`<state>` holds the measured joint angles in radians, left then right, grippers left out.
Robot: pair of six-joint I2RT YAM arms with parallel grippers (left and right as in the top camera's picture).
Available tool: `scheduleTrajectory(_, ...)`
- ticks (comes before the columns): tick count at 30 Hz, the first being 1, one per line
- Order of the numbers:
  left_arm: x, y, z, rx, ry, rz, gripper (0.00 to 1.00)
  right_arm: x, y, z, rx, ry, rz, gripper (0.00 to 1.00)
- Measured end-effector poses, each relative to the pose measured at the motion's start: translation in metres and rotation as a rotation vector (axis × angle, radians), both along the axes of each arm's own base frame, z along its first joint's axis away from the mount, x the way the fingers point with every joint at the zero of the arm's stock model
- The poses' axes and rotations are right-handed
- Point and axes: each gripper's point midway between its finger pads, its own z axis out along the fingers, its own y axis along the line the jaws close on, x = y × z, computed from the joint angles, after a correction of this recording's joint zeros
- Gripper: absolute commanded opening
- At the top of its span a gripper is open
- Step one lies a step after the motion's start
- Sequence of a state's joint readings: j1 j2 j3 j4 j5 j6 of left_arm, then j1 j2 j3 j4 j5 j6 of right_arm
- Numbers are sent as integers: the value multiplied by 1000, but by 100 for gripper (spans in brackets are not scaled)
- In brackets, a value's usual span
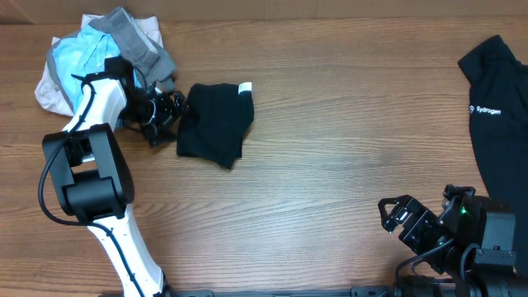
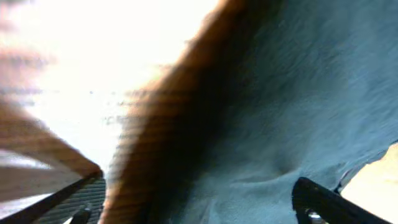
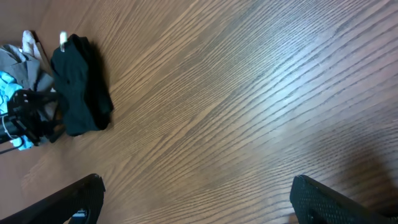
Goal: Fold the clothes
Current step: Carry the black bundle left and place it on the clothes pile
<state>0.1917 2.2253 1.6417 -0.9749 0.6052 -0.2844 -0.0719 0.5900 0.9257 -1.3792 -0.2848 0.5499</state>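
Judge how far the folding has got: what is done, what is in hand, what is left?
Done: the plain black garment lies folded into a small bundle, white tag at one corner. In hand: the left gripper sits open at its edge, perhaps neatening it. The right gripper is open over bare table, idle. Left: probably only squaring the uneven lower edge.

The wood-grain table (image 1: pixel 330 165) carries three lots of fabric. The clothes (image 1: pixel 214 122), plain black and folded into a small, slightly rumpled square, lie left of the middle, toward the far edge, with a white tag (image 1: pixel 245 88) at their far right corner. A light-blue, grey and beige bundle (image 1: pixel 99 54) sits heaped in the far left corner, near the clothes but apart from them. A black garment with white "Sydrogen" lettering (image 1: pixel 499 115) lies spread along the right edge.
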Motion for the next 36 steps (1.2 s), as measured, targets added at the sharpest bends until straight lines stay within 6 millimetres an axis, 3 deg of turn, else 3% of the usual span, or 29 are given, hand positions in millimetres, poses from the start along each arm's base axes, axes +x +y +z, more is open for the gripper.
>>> scheduleTrajectory(7, 24, 5, 2, 25, -110, 1, 99, 0, 0, 0, 0, 0, 0, 100)
scheduleTrajectory(15, 35, 3, 0, 76, -193, -71, 90, 0, 0, 0, 0, 0, 0, 100)
scheduleTrajectory(25, 40, -46, -3, 123, -273, -250, 84, 0, 0, 0, 0, 0, -1, 100)
scheduleTrajectory(29, 40, -53, -7, 122, -282, -289, 58, 0, 0, 0, 0, 0, 0, 100)
scheduleTrajectory(31, 39, -54, -11, 113, -278, -297, 34, 0, 0, 0, 0, 0, 0, 100)
scheduleTrajectory(34, 37, -57, -16, 87, -270, -306, 6, 0, 0, 0, 0, 0, 0, 100)
scheduleTrajectory(36, 38, -57, -14, 76, -279, -310, 4, 0, 0, 0, 0, 0, -1, 100)
